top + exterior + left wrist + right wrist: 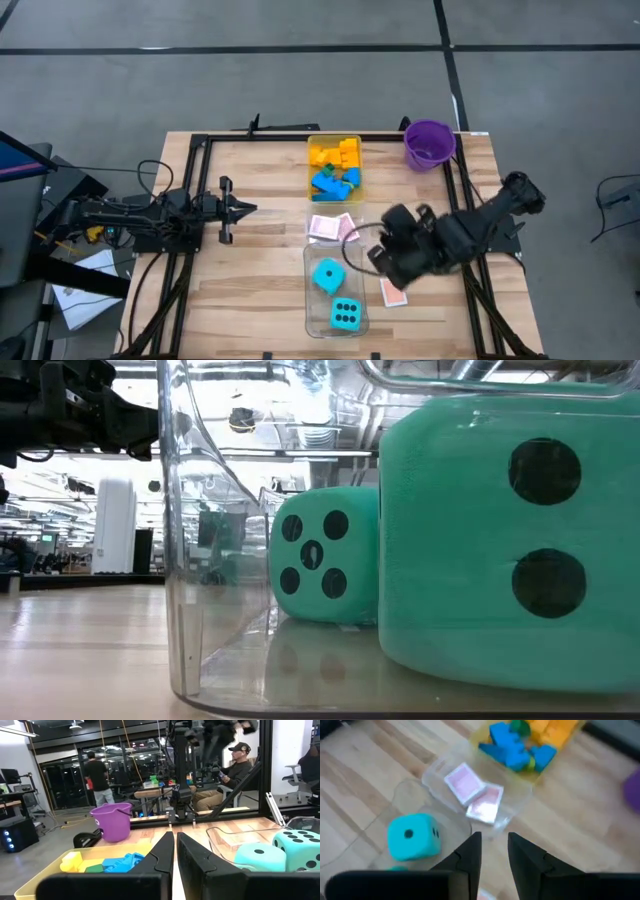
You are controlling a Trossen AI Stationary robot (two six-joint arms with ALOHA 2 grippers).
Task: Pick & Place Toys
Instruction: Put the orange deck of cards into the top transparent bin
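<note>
A wooden counter (250,280) stands on grey floor. The right claw (494,851) hovers right of the middle tray holding pink-backed cards (332,227), its jaws slightly parted and empty. One loose card (394,292) lies beneath it on the counter, long axis running near-to-far; picking it up looks next, needing a descent. The left claw (175,851) waits closed at left.

You have a light wooden table (250,280) carrying a yellow-tinted tray (335,192) of bricks, a small clear tray (322,238) of pink cards, a larger clear tray (318,300) of dice, a purple bucket (429,144) and one loose pink card (393,293).
</note>
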